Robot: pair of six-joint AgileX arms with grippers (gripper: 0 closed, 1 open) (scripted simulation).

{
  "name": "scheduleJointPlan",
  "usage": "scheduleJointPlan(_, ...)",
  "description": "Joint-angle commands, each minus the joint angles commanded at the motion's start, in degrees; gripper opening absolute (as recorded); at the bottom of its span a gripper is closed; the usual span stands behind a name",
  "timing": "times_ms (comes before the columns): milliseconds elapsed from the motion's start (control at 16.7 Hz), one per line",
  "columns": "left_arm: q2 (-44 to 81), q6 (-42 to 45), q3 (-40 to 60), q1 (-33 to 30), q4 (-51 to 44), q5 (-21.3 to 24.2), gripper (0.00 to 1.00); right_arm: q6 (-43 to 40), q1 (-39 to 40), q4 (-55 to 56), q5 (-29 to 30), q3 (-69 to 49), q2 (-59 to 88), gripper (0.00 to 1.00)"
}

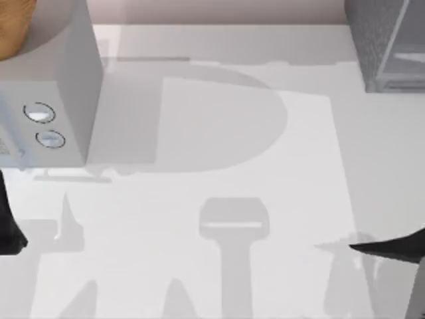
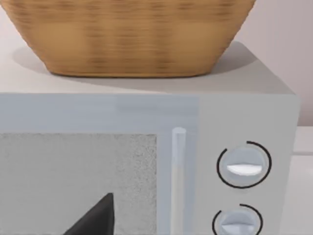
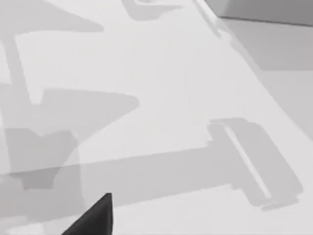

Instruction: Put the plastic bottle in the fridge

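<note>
bottle: couldn't spot it; plastic, so I'd guess light, slick, squeezable, best taken mid-body
fridge (image 1: 385,40): sat well beyond the right gripper (image 1: 372,249)
grippers: honestly couldn't tell whether apart or together

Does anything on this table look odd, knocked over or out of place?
Nothing looks spilled, tipped or damaged. The one quirk is a woven basket sitting on top of the pale grey box with two knobs at the table's left. The fridge stands square at the far right corner. Both arms hang at the table's near corners.
</note>
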State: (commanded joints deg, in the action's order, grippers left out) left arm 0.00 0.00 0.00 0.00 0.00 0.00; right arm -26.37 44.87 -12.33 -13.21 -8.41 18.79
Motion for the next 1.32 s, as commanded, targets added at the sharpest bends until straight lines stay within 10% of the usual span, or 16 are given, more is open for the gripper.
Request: scheduleJointPlan(1320, 0.00, 0.00, 0.00, 0.00, 0.00, 0.00, 1.00, -106.02, 172.52, -55.35, -43.96, -29.00, 80.45, 1.00)
